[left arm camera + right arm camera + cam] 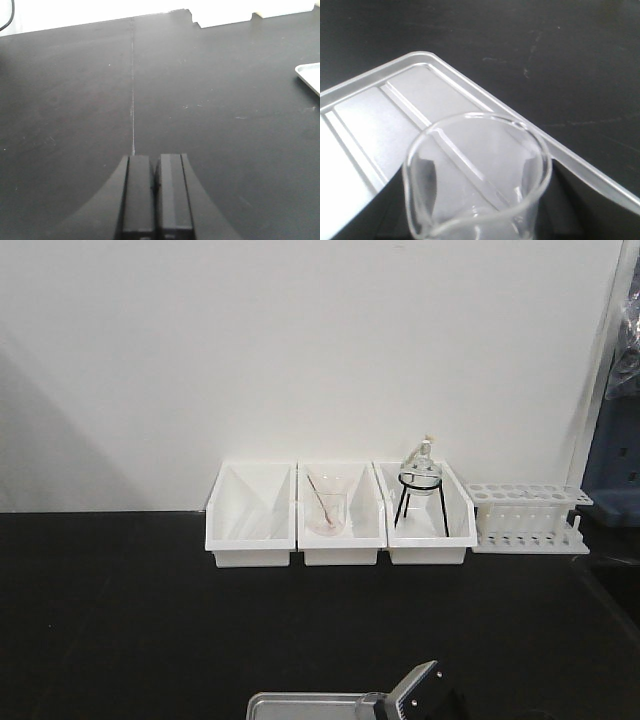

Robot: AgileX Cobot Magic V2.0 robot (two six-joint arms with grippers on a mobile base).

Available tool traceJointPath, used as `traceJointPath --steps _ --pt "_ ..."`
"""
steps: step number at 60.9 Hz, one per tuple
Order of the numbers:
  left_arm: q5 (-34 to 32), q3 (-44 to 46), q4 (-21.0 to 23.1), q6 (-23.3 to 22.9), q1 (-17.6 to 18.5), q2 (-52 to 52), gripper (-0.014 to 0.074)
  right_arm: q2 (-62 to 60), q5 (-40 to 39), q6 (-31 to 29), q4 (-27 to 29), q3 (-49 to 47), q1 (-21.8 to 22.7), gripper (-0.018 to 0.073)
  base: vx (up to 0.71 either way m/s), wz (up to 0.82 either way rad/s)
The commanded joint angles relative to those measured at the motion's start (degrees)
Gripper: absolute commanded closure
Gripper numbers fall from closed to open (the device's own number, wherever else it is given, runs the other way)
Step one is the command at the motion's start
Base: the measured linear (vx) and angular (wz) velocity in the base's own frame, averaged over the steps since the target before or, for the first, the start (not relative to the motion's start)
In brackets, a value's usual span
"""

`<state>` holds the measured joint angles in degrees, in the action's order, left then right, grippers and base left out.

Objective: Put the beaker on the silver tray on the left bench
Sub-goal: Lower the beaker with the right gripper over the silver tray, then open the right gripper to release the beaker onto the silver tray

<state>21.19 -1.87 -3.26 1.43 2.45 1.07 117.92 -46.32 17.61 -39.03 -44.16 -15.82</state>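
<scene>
1. Nearest the lens in the right wrist view is the beaker [477, 175], its round clear rim filling the lower frame. It sits over the silver tray [395, 107], inside the tray's far corner. Whether its base touches the tray floor is hidden.
2. That same view shows the right gripper's dark fingers on either side of the beaker, so I can tell that it holds the glass.
3. The front view shows the right gripper [425, 697] as a grey and black block at the bottom edge, against the tray's right end [300, 705], with a faint glimpse of the beaker [372, 703] beside it.
4. The left bench [120, 620] is a wide matte black worktop. The left wrist view adds a thin pale seam running up it.
5. Only the front view shows the back row against the wall: three white bins [340, 515], the middle one with a glass vessel and stirring rod [327, 505], the right one with a round flask on a black stand [420, 485], then a white test-tube rack [528, 518].
6. The left gripper [156, 192] hangs above bare worktop with its jaws pressed together on nothing. A tray corner [310, 75] shows well to its right.
</scene>
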Motion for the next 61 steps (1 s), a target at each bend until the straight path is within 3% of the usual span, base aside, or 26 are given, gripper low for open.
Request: traceJointPath --steps 1,10,26,33,49,56,61 --pt "-4.3 -1.1 0.1 -0.1 0.4 0.4 0.0595 -2.7 -4.3 -0.7 1.4 -1.2 -0.1 0.0495 0.0 0.0" --pt "-4.3 -1.1 0.1 -0.1 0.4 0.4 0.0595 -2.7 -4.3 0.3 1.3 -1.2 -0.1 0.0352 0.0 0.0" --pt "-4.3 -1.1 0.1 -0.1 0.4 0.4 0.0595 -2.7 -4.3 0.9 1.3 -1.2 -0.1 -0.0025 0.0 0.0" --pt "-4.3 -1.1 0.1 -0.1 0.4 0.4 0.0595 -2.9 -4.3 0.9 1.3 -1.2 -0.1 -0.0121 0.0 0.0" --pt "-4.3 -1.1 0.1 -0.1 0.4 0.4 0.0595 -10.8 -4.1 0.9 1.3 -1.2 0.0 -0.0139 0.0 0.0" --pt "-4.3 -1.1 0.1 -0.1 0.4 0.4 0.0595 -17.9 -1.9 3.7 1.3 -1.2 0.0 -0.0098 0.0 0.0" --pt "-4.3 -1.1 0.1 -0.1 0.4 0.4 0.0595 -24.3 1.5 8.1 0.8 -1.0 0.0 -0.0019 0.0 0.0"
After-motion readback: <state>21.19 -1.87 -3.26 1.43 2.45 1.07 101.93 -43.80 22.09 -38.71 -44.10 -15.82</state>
